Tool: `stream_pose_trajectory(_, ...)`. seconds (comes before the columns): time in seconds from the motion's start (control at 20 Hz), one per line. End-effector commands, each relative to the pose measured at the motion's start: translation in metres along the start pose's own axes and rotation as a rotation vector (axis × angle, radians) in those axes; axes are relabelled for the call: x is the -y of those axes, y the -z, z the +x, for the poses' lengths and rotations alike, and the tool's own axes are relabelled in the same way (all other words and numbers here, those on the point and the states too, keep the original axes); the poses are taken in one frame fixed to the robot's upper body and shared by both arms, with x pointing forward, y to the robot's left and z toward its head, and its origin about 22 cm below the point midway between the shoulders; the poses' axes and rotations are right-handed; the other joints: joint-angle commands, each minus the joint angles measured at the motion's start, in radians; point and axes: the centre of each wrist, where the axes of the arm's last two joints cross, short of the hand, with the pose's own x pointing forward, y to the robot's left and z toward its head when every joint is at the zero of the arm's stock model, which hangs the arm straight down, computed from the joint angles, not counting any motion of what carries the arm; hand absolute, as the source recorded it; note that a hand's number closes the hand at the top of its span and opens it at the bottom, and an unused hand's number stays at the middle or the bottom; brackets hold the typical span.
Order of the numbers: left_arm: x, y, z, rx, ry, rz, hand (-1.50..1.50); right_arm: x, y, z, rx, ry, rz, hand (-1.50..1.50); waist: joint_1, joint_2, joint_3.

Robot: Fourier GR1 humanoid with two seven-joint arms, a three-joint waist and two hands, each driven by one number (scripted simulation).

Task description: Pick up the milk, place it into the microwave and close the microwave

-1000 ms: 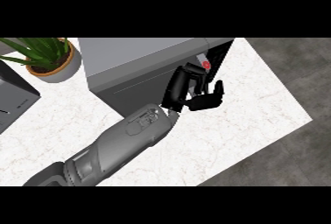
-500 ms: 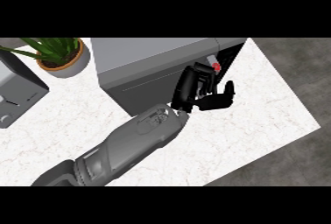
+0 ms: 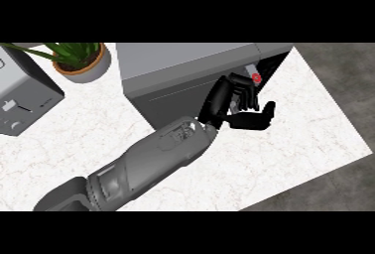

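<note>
Milk point(image 3: 256, 78) shows only as a small white top with a red cap, just in front of the grey microwave point(image 3: 187, 62), at its right end. It sits against the curled fingers point(image 3: 245, 84) of the one hand point(image 3: 228, 101) in view; which arm this is I cannot tell. The fingers curl toward the carton, but whether they grip it is hidden; the thumb point(image 3: 253, 119) juts out toward the counter's point(image 3: 293, 129) right edge. The dark right end of the microwave's front shows beside the carton. Compared with half a second ago, the hand has hardly moved relative to the microwave. Also on the counter: one potted plant point(image 3: 81, 58) and one grey toaster point(image 3: 26, 99), both well left of the microwave.
</note>
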Motion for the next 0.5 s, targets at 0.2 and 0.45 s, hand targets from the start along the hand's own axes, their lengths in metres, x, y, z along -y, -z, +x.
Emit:
stream_pose_trajectory(0.2,-0.091,0.005,-0.036,-0.14,0.091,0.303,-1.5,0.005,-0.008,0.009,-0.009,-0.013,-0.045,-1.5,0.076,0.007,-0.004)
stream_pose_trajectory(0.45,-0.09,0.002,-0.041,-0.146,0.077,0.288,-1.5,0.003,-0.009,0.018,0.004,-0.018,-0.036,-1.5,0.087,-0.003,-0.004)
